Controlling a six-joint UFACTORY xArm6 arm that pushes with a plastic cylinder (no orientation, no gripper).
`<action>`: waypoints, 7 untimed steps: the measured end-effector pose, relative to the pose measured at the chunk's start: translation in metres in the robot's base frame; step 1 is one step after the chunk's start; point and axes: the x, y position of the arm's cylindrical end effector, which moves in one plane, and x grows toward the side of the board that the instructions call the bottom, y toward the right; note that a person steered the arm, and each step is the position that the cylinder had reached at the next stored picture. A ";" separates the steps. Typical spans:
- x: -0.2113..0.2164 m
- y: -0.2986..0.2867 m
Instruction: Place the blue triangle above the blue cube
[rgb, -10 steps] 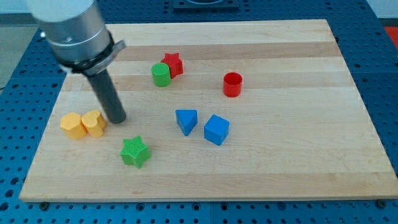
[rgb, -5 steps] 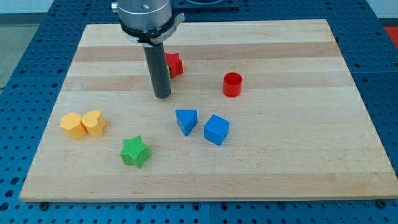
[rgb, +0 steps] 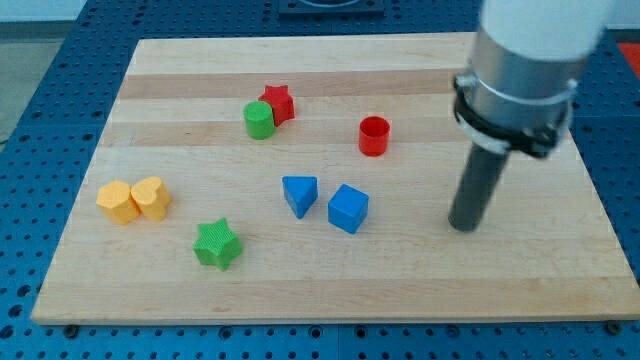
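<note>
With no pincer, only our tip (rgb: 463, 227) right of the blue cube (rgb: 348, 208), the blue triangle (rgb: 299, 193) sat beside it, unpushed.

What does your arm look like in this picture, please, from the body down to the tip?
The upper part is a wide, pale grey cylinder, blurred at the view's top. Below it sits a darker band like a clamp ring. From that a straight dark grey rod runs down to my tip, which is blunt and round. No cables or markings show. My tip is to the view's right of the blue cube.
</note>
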 end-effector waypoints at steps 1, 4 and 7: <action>-0.004 -0.100; -0.063 -0.236; -0.027 -0.191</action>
